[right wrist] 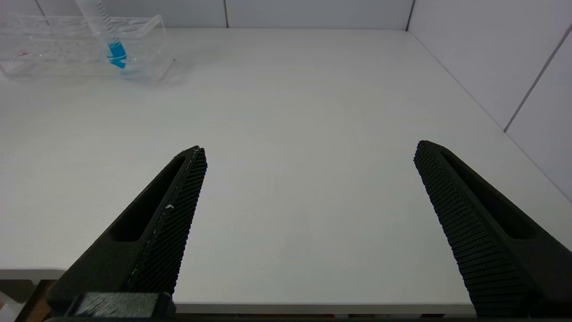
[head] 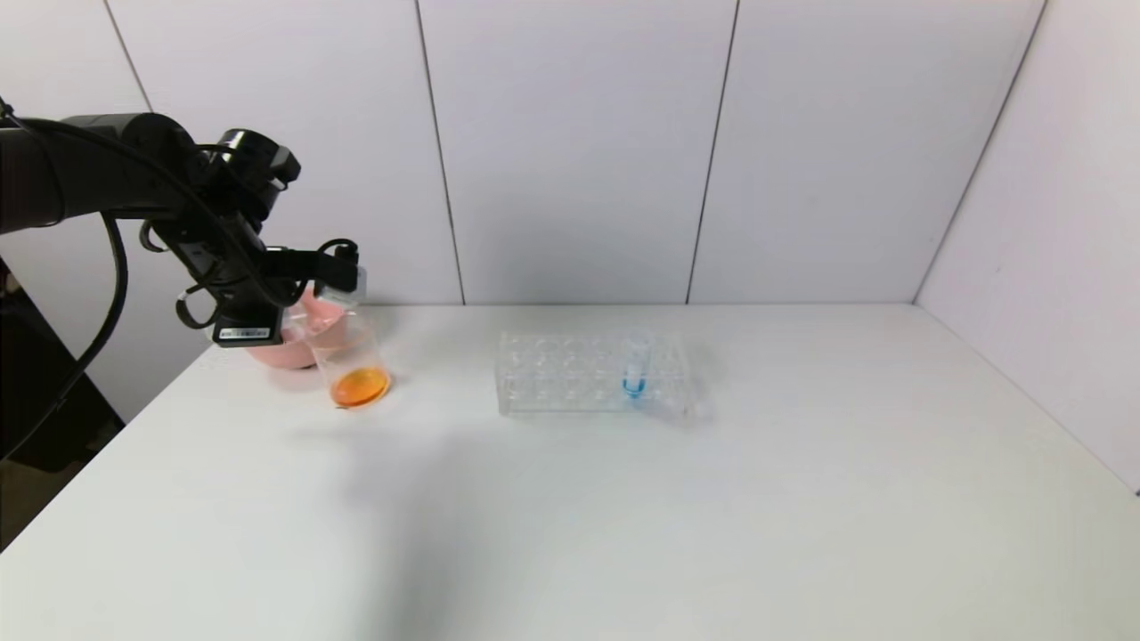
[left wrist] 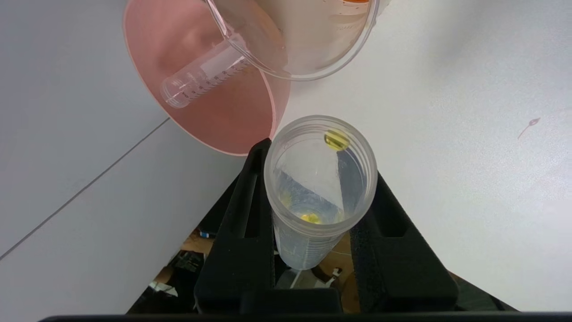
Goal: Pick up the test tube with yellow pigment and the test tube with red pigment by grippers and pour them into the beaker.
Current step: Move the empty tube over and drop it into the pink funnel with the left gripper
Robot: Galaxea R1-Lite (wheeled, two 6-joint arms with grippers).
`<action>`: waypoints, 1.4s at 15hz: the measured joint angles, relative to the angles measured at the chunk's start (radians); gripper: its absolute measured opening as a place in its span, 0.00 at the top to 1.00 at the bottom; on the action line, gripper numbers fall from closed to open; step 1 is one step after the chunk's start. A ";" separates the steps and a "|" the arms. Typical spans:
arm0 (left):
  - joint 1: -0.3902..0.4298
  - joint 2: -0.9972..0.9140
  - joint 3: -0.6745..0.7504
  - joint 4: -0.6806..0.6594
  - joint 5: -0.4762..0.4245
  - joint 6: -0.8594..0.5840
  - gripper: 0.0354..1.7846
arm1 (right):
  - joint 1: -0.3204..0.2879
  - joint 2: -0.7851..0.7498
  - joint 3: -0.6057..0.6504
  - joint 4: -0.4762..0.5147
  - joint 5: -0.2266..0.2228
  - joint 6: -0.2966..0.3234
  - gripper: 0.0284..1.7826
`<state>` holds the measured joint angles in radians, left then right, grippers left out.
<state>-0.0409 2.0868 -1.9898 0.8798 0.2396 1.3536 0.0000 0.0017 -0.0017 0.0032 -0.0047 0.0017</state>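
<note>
Orange liquid is sitting in the beaker (head: 349,361) at the far left; I'm holding my left gripper (left wrist: 319,210) clamped on the nearly drained test tube with yellow pigment (left wrist: 319,179) just above it; my right gripper (right wrist: 308,214) is idling apart, nearer, off to the right; pouring looks almost finished

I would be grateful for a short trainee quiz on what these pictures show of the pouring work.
1. True or false: the left gripper is shut on the test tube with yellow pigment.
2. What colour is the liquid in the beaker?
3. Where does the empty tube lie: A) pink bowl, B) rack, C) table?

Key: 1 true; 2 orange; 3 A.
</note>
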 joint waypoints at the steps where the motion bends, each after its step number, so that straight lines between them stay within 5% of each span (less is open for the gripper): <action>1: 0.006 -0.011 0.004 -0.001 -0.007 0.000 0.74 | 0.000 0.000 0.000 0.000 0.000 0.000 0.05; 4: 0.054 -0.050 0.029 -0.018 -0.123 -0.021 0.74 | 0.000 0.000 0.000 0.000 0.000 0.000 0.05; 12: 0.241 -0.084 0.064 -0.256 -0.786 -0.431 0.74 | 0.000 0.000 0.000 0.000 0.000 0.000 0.05; 16: 0.269 -0.065 0.108 -0.517 -0.875 -0.602 0.74 | 0.000 0.000 0.000 0.000 0.000 0.000 0.05; 21: 0.271 -0.050 0.213 -0.986 -0.874 -0.969 0.74 | 0.000 0.000 0.000 0.000 0.000 0.000 0.05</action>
<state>0.2298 2.0364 -1.7766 -0.1057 -0.6345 0.3847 0.0000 0.0017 -0.0017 0.0028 -0.0047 0.0017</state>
